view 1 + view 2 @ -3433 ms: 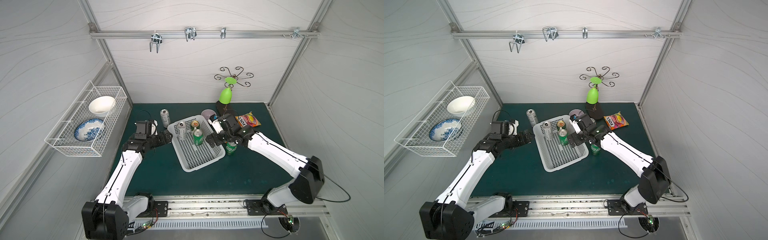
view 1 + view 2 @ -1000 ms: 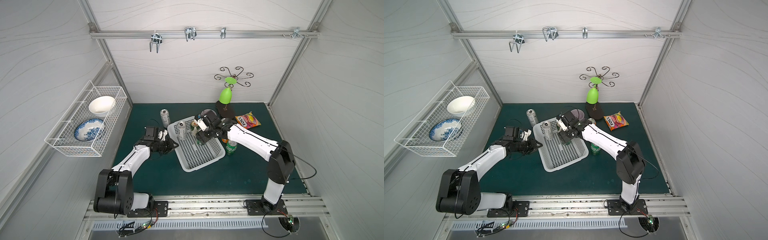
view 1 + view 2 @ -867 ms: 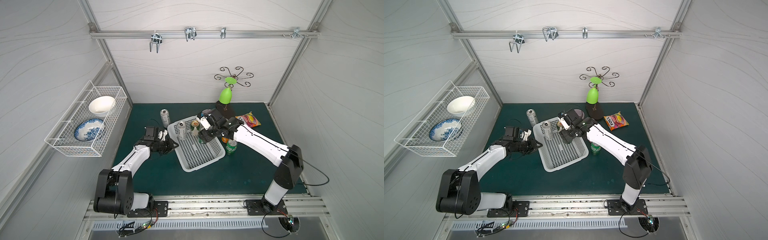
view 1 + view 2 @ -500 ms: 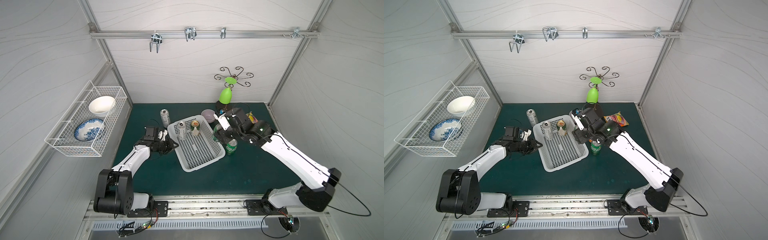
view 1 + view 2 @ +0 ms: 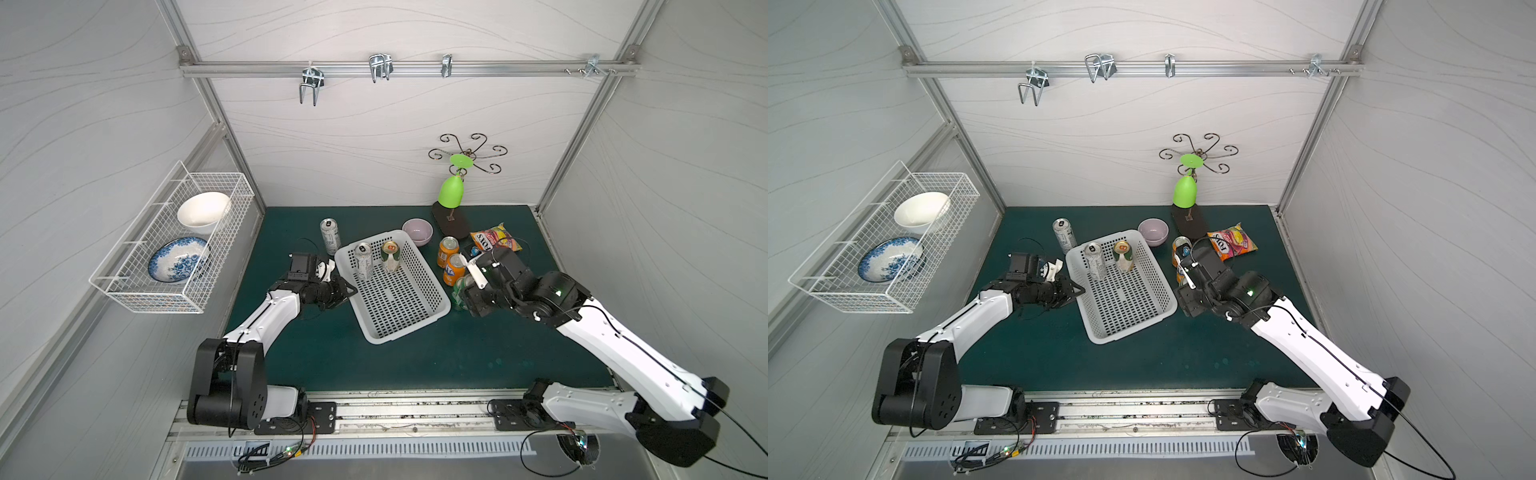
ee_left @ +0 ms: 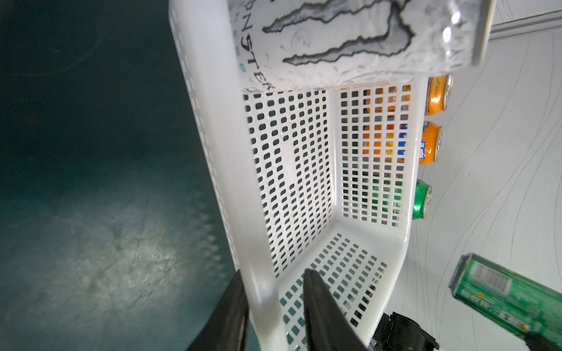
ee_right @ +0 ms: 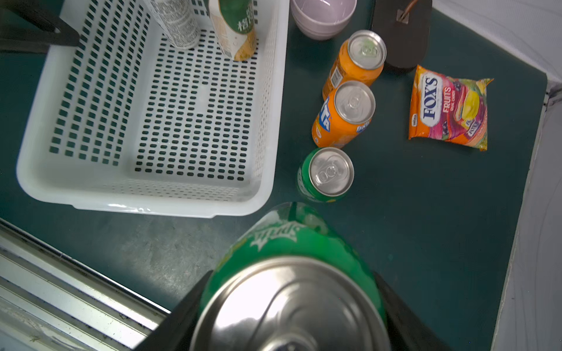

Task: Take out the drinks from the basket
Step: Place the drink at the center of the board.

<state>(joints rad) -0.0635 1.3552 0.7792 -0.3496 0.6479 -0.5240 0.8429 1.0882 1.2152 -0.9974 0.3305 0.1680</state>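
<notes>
On the left wall hangs a white wire rack [image 5: 145,297] holding a white bowl [image 5: 203,210] and a blue-patterned plate [image 5: 178,259]. The left gripper [image 6: 273,275] has its jaws clamped on the left long wall of the white perforated basket [image 5: 399,299], one finger outside and one inside. Just behind that corner, a slim silver-white can [image 5: 330,236] stands on the green mat outside the basket. Inside, at the far end, a white Monster can [image 5: 364,261] and a cream-and-green can [image 5: 390,256] stand upright side by side. A lilac bowl [image 5: 417,231] sits just beyond the basket's far right corner. To the right of the basket, two orange Fanta cans [image 7: 354,65] [image 7: 345,115] and a green can [image 7: 327,174] stand in a row on the mat. The right gripper [image 7: 289,307] has its jaws closed around a green Sprite can [image 7: 292,243], held tilted above the mat near the basket's near right corner. Farther right lie a Fox's candy bag [image 5: 496,241] and a black stand base [image 5: 451,220].
</notes>
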